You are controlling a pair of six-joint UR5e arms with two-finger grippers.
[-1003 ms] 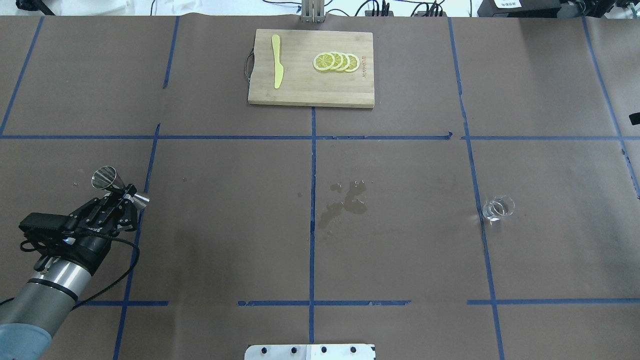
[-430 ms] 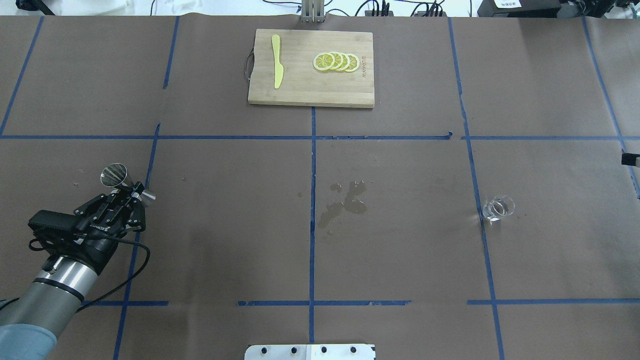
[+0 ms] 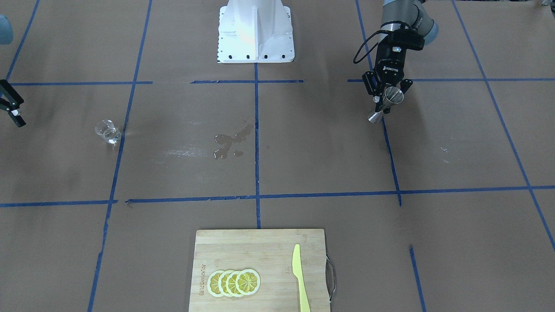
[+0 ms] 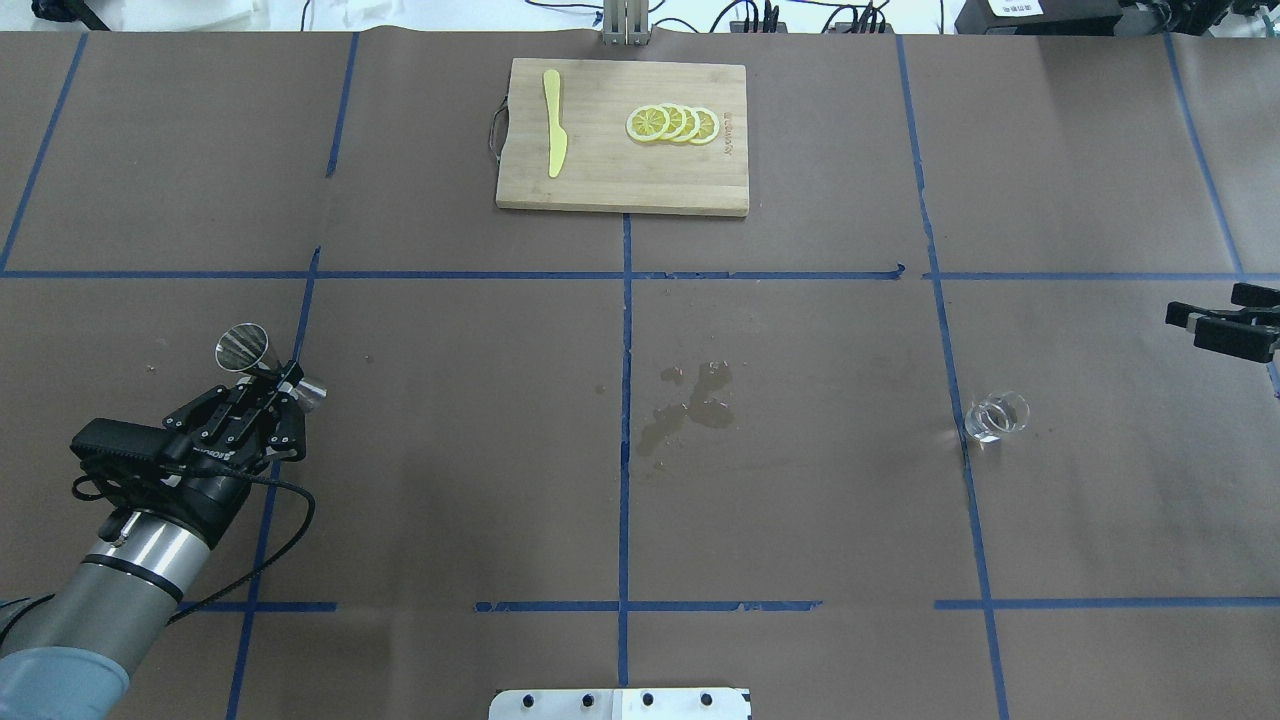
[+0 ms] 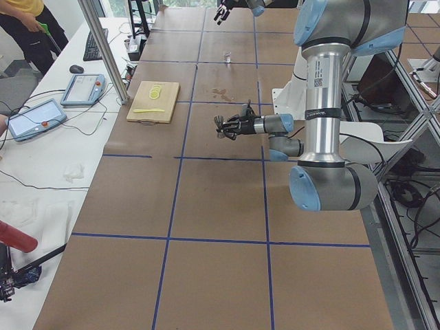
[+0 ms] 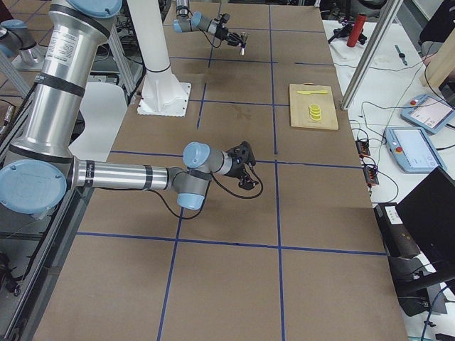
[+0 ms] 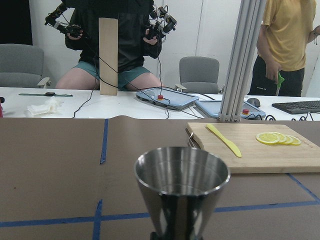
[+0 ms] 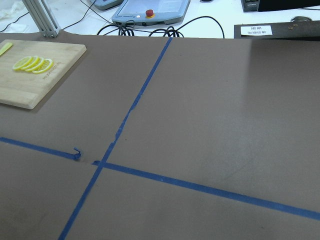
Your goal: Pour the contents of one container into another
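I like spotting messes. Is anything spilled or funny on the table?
Yes. A dark wet patch with small droplets stains the table near its middle, beside a blue tape line. It looks like spilled liquid. It lies well apart from the glass cup and the jigger in the left gripper.

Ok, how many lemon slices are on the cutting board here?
4. The lemon slices overlap in one short row on the cutting board, on the half away from the yellow knife. Each partly covers the next, so another underneath could be hidden.
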